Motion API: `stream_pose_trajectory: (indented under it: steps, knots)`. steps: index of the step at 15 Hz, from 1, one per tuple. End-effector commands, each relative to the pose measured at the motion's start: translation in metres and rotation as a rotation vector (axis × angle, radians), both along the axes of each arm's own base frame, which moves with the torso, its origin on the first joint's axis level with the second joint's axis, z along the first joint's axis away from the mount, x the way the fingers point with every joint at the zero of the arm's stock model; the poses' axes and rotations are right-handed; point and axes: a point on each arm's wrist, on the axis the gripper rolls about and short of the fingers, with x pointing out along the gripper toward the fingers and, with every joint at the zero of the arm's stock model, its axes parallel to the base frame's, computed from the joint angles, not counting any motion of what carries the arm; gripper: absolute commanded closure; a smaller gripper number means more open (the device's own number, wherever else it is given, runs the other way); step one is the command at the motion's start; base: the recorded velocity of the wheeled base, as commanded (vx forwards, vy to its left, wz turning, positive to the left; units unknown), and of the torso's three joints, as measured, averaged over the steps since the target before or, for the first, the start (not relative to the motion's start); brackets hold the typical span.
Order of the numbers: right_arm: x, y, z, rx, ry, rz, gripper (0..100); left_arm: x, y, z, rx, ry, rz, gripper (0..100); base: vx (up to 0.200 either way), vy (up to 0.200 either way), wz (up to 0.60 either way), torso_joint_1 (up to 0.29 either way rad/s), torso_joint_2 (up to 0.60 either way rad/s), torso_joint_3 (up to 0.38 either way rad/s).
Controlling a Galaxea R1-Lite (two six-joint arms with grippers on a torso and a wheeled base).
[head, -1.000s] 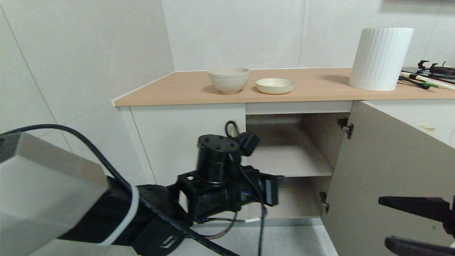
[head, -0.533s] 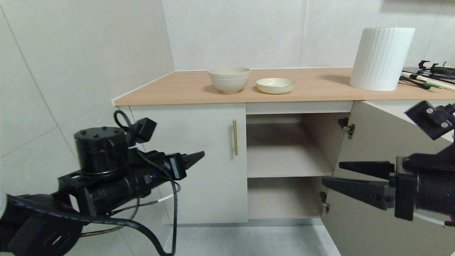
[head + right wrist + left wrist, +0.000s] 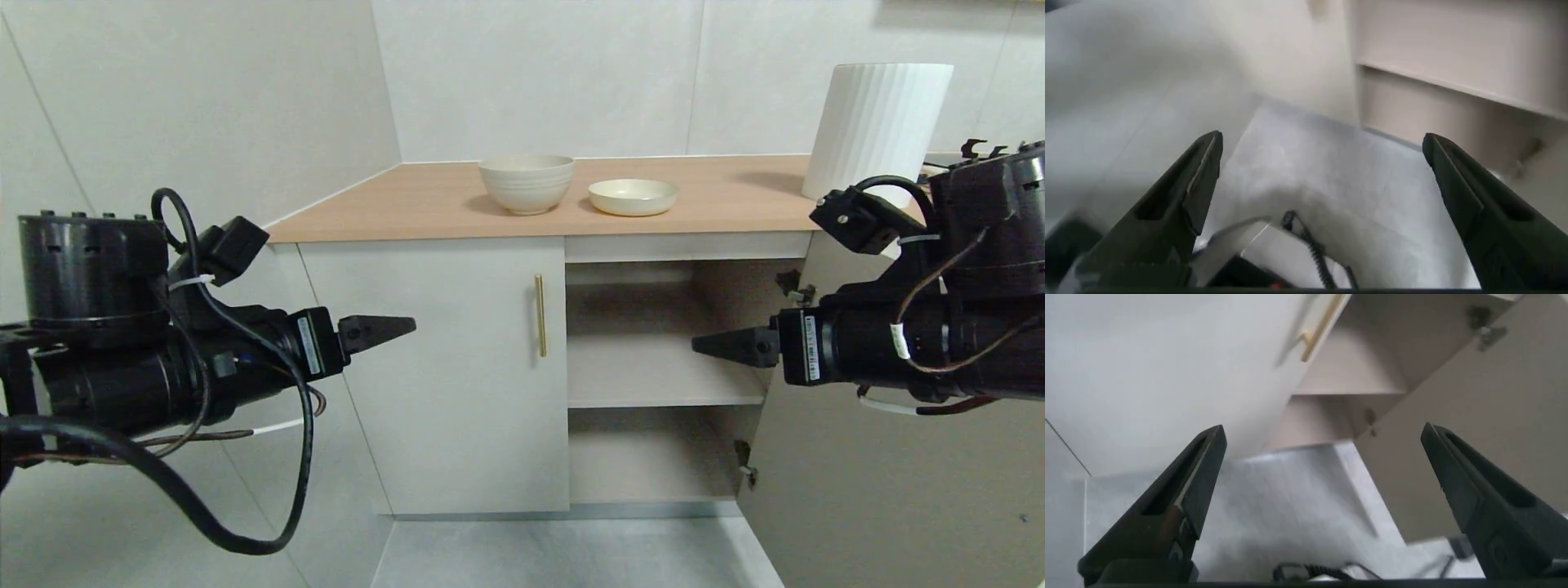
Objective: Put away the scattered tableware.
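Bowl [image 3: 526, 184] and plate [image 3: 633, 197] sit side by side on the counter [image 3: 735, 200], higher up. The left gripper [image 3: 380, 331], spread and empty, is nearer the bowl; the right gripper [image 3: 727, 345], likewise spread, is nearer the plate and the open cupboard [image 3: 653, 371].

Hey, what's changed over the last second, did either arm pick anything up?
The left gripper swung from the middle out to the robot's left and rose; the right gripper came in from the right edge at about the same height. Both are open, holding nothing. The bowl, dish and ribbed container sit unmoved on the counter; the cabinet door stays open.
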Motion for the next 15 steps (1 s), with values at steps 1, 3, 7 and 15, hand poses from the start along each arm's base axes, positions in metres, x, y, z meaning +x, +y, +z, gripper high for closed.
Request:
stream_pose_trajectory:
  steps: [1,3,7,15]
  knots:
    - [0.006,0.003,-0.005,-0.002,0.024,-0.010,0,-0.002,0.001,0.017,-0.017,-0.049,-0.012,0,0.000,0.000,0.00,0.000,0.00,0.000]
    - [-0.001,-0.005,-0.004,0.009,0.031,-0.033,0,-0.003,0.001,0.013,-0.025,-0.031,-0.039,0,0.000,0.000,0.00,0.000,0.00,0.000]
    - [-0.009,-0.011,0.001,0.011,0.031,-0.038,0,-0.009,0.002,0.020,-0.032,-0.058,-0.043,0,0.000,0.000,0.00,0.000,0.00,0.000]
    - [-0.019,-0.016,0.004,0.018,0.017,-0.034,0,-0.013,0.003,0.023,-0.037,-0.071,-0.043,0,0.200,0.000,0.00,0.002,0.00,0.001]
